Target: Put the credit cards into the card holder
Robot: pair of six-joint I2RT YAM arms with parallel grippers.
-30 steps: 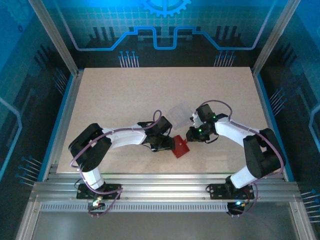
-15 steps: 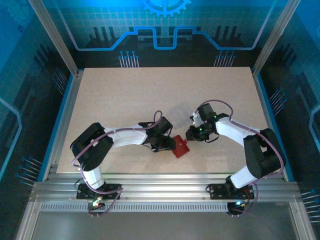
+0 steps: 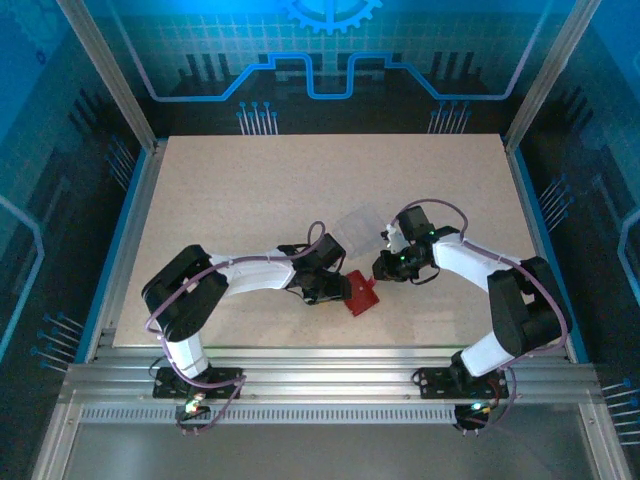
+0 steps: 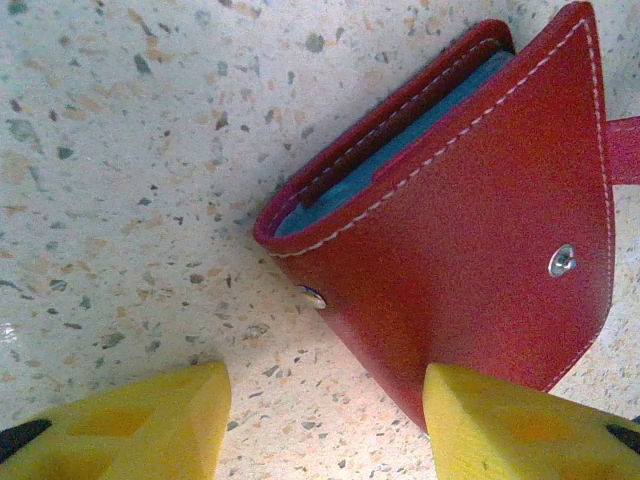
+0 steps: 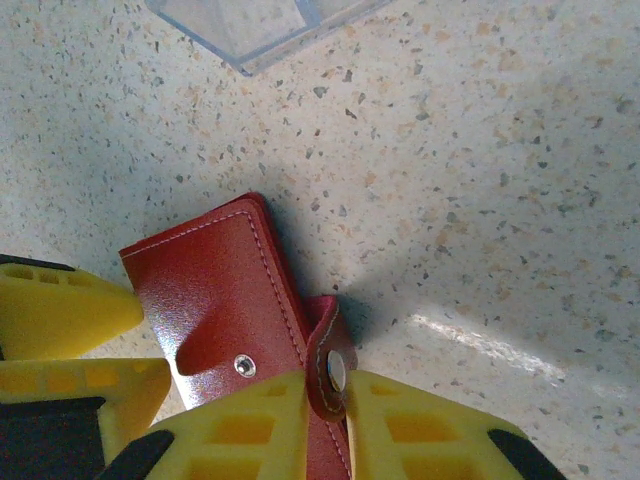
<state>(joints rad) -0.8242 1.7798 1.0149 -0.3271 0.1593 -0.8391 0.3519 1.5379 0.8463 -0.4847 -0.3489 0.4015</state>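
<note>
The card holder [image 4: 470, 230]: red leather-like cover, smooth with a faint sheen, pale thread stitching along its edges; inner lining matt and teal; snap stud [image 4: 562, 260] of bright metal. The tabletop [image 5: 480, 150]: speckled, stone-like, smooth, lightly glossy where light reflects. The clear plastic box [image 5: 260, 25]: transparent, glossy. The fingers [image 4: 130, 425] of the left end effector [image 4: 325, 410]: yellow plastic, matt

Clear plastic box [image 3: 358, 228]: transparent, thin-walled, lying flat on the table just right of centre; 1 corner shows at the top of the right wrist view.
Table [image 3: 300, 180]: pale rectangular top, speckled with dark and tan flecks.
Side edging [image 3: 124, 250]: blue strips along both table sides.
Near rails [image 3: 320, 385]: slotted aluminium.
Back wall [image 3: 320, 75]: dark, blue circuit lines.
</note>
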